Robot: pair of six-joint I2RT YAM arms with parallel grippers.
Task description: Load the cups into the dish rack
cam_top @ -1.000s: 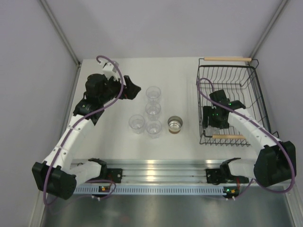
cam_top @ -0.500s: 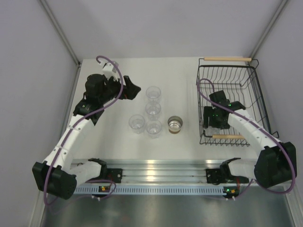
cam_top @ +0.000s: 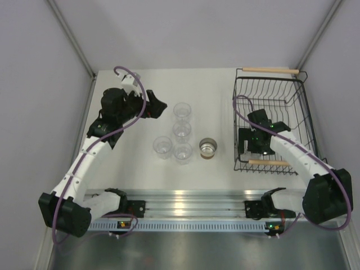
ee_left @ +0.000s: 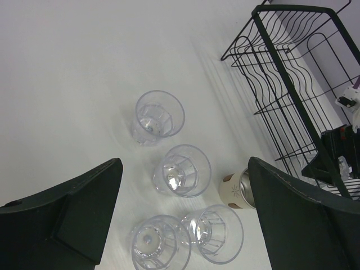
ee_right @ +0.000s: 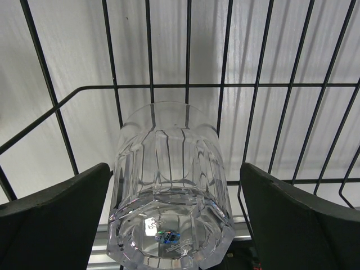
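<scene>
At the upper left of the overhead view, your left jaws hover spread wide and empty above the table (cam_top: 129,169), pointing toward the centre. Four clear cups (cam_top: 181,130) stand there in a loose cluster, mouths up. The shorter silver-lined cup (cam_top: 208,148) is just to their right. None of these five is in the dish rack (cam_top: 273,95) yet.

At the right of the frame, your right jaws sit low inside the rack's lower left corner. The wrist view shows a fifth clear cup (ee_right: 171,185) between them, base toward the camera, lying against the wires. The jaws stand apart with a thin gap on each side, so they grip nothing.

This looks like the release. Check that the cup rests settled on the wires. Hold the jaws fully spread and draw back straight along the cup's axis so neither side drags it over. Then line the left jaws on the uppermost cup, away from its neighbours.
</scene>
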